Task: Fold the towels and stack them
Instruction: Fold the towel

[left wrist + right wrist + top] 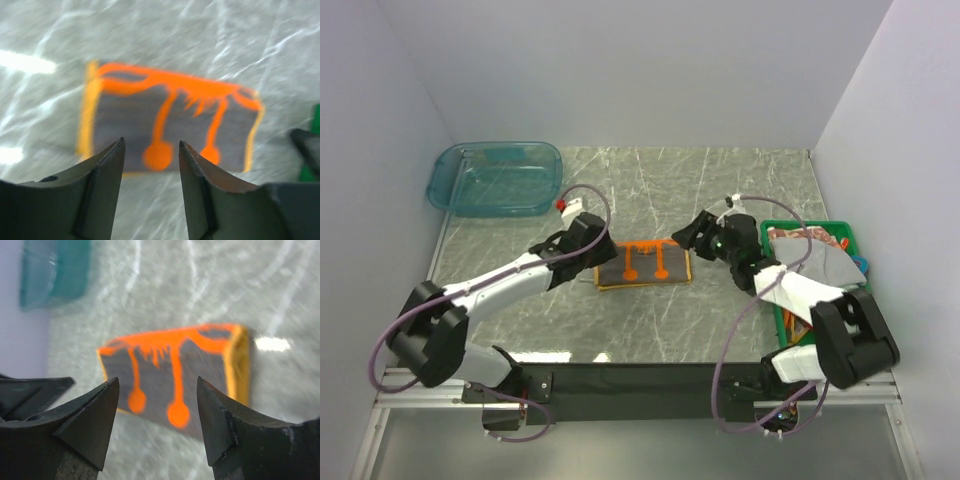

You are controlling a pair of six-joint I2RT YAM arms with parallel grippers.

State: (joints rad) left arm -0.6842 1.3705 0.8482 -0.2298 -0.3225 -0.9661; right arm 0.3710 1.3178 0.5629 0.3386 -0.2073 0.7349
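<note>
In the crate (841, 227) under the right arm (790, 290), towels (808, 241) lie mostly hidden; left hand (151, 144) and right hand (157, 381) gape empty.

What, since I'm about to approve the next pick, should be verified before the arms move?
1. Orange-patterned towel folded, lying flat on the table: ok.
2. Left claw open, nothing between its jaws: ok.
3. Right claw open, holding nothing: ok.
4. More towels waiting in the green crate: ok.
5. Fold edges neatly aligned: cannot tell, both wrist views are blurred.
</note>
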